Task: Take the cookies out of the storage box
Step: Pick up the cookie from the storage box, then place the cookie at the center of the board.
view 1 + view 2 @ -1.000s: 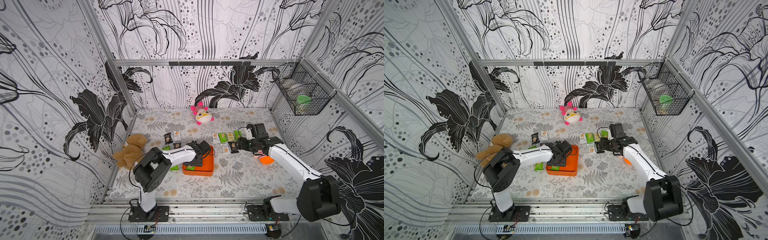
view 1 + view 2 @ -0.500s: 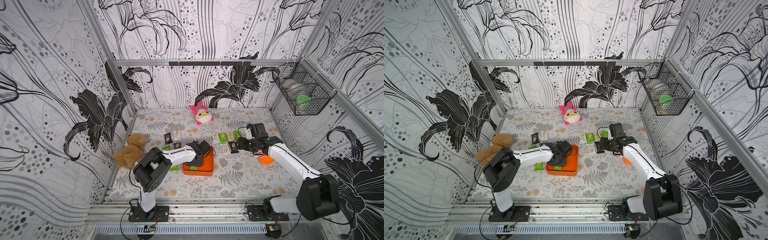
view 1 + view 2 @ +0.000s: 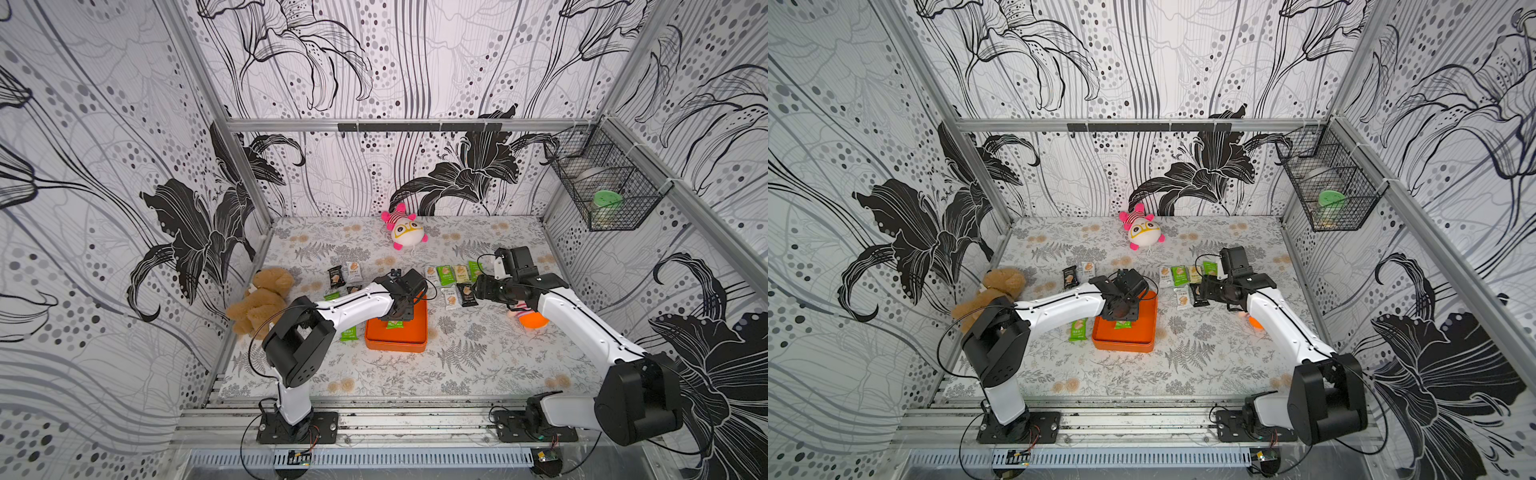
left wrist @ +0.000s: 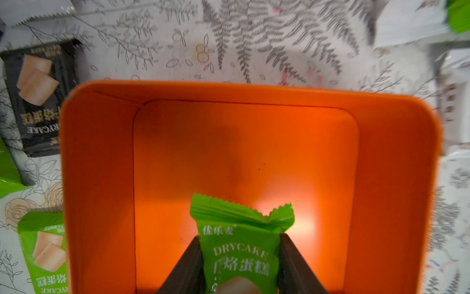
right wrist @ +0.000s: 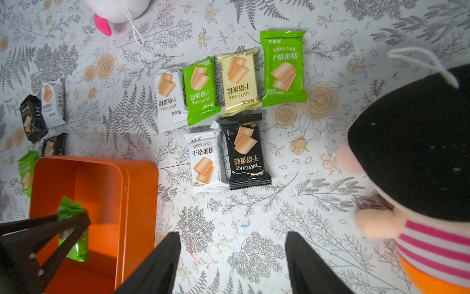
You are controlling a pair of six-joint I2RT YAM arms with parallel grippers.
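Floral mat (image 3: 478, 365): left jaws clamp green cookie (image 4: 239, 254).

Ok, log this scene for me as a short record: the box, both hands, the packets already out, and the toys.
box: orange, on the mat; one green packet seen inside
left hand: shut on that packet, down in the box
right hand: open, empty, over bare mat
packets out: six grouped beside the box; more packets past its other side
toys: bear, pink-eared plush, striped plush
basket: on the wall
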